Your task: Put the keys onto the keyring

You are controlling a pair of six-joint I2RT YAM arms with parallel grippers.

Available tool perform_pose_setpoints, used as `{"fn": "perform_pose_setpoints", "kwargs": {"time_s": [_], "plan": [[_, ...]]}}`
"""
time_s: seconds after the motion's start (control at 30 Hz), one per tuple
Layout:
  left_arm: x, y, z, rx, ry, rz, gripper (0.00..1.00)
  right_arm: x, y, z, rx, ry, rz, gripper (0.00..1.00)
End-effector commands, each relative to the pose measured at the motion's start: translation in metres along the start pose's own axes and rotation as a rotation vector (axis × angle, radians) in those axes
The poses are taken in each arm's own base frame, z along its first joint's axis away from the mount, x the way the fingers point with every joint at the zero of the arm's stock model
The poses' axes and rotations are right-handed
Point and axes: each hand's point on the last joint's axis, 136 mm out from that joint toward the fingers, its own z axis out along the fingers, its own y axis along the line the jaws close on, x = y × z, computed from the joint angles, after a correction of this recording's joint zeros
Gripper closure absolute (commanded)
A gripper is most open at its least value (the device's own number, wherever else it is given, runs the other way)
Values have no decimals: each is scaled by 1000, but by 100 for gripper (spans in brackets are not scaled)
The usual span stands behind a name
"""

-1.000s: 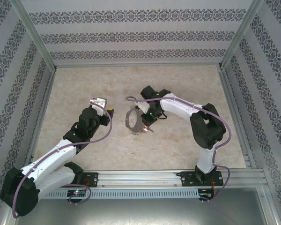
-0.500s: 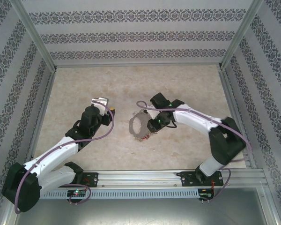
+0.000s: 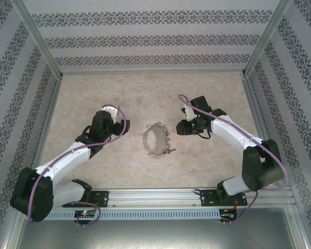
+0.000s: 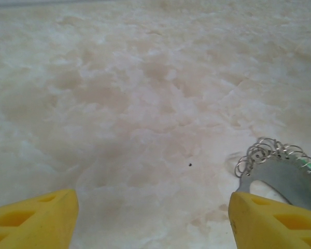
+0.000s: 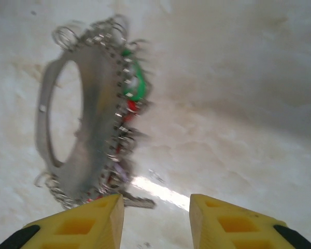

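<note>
Keyring (image 5: 96, 140) lies flat on table (image 3: 93, 88), about midway between its left and right edges. Left gripper (image 4: 153, 223): fingers wide, empty, keyring beyond one tip. Right gripper (image 5: 155, 218): fingers moderately parted, empty, keyring just ahead.

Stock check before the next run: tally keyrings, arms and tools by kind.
Keyring: 1
Arms: 2, left arm and right arm
Tools: 2, left tool and right tool
Total: 5
</note>
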Motion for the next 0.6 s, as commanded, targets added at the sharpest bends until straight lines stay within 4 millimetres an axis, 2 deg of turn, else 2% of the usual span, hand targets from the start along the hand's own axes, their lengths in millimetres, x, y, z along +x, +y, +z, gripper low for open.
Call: {"fn": "perform_pose_setpoints", "kwargs": {"time_s": [0.0, 0.13, 0.2, 0.3, 0.43, 0.57], "plan": [[5, -24, 13, 169, 88, -144, 23, -16, 27, 18, -171, 2, 58, 59], [17, -59, 31, 370, 216, -284, 25, -20, 29, 47, -203, 72, 99, 59], [26, -69, 40, 412, 300, -360, 29, -19, 33, 59, -224, 85, 99, 58], [41, -65, 53, 361, 412, -416, 31, -14, 37, 75, -263, 130, 117, 57], [53, -69, 63, 372, 460, -431, 33, -2, 37, 91, -265, 176, 123, 57], [64, -75, 70, 384, 505, -430, 33, 4, 52, 97, -330, 191, 98, 60]]}}
